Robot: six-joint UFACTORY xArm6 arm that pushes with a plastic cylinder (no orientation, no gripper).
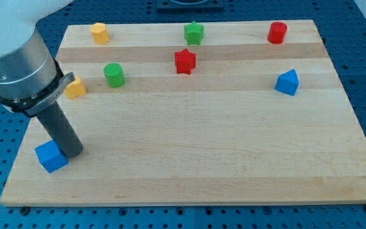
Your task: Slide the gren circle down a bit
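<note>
The green circle (114,74) is a short cylinder standing at the upper left of the wooden board (196,146). My tip (72,153) sits near the board's lower left, touching the right side of a blue cube (51,156). The tip is well below and left of the green circle. The arm's grey body (14,60) covers the view's upper left corner.
A yellow block (75,88) lies left of the green circle, partly behind the arm. A yellow cylinder (99,32), a green star (194,33) and a red cylinder (276,32) line the top. A red star (185,61) and a blue block (287,83) lie lower.
</note>
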